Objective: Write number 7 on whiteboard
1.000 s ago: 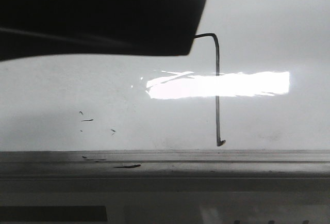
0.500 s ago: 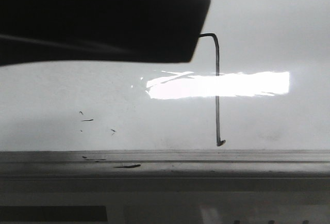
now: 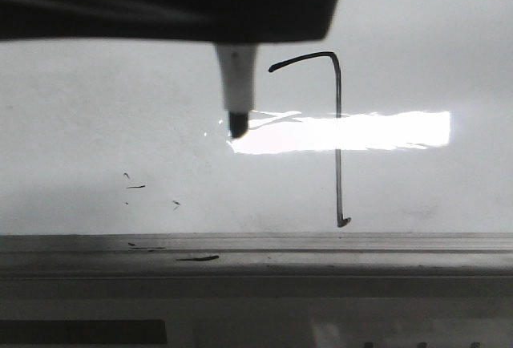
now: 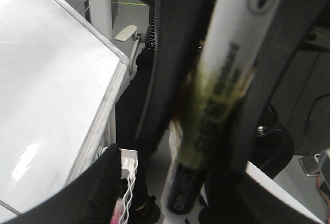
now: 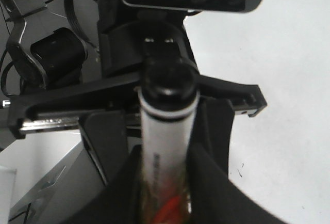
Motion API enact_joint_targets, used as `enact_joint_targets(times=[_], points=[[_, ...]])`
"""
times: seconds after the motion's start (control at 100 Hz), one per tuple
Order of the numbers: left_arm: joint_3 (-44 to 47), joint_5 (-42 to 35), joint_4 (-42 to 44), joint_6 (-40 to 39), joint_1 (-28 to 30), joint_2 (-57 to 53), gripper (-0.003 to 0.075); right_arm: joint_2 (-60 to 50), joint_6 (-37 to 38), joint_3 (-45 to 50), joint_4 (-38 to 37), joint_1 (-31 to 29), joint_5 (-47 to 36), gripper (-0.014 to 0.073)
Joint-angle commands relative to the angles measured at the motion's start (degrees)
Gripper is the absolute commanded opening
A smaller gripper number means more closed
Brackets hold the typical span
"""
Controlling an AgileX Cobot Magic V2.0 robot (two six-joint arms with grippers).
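Both tools grip markers: left tool (image 4: pixel 216 131) and right tool (image 5: pixel 165 182). A finished 7 (image 3: pixel 337 139) sits on the whiteboard (image 3: pixel 433 35).

The number 7 (image 3: pixel 337 135) is showing black on the glossy white whiteboard (image 3: pixel 417 59) (grey-rimmed, black-flecked); a white marker (image 3: pixel 236 95) is showing a black tip.

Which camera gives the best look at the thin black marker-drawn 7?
The front view: the thin black marker-drawn 7 shows whole on the glossy white whiteboard. Both wrist views show mostly a marker between fingers, and no 7.
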Motion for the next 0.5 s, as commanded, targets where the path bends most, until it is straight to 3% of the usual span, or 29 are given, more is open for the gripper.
enact_joint_targets(times=[0.0, 0.17, 0.49], points=[[-2.01, 3.26, -6.65, -0.64, -0.01, -1.2, 0.0323, -0.1, -0.33, -1.53, 0.04, 0.09, -3.67, -0.0046], [-2.01, 3.25, -6.65, -0.64, -0.01, -1.2, 0.0228, -0.1, -0.33, -1.53, 0.04, 0.09, -6.76, -0.0046], [-2.01, 1.34, -6.54, -0.64, -0.01, -1.2, -0.002, -0.1, -0.33, -1.53, -0.43, 0.09, -7.89, -0.0046]])
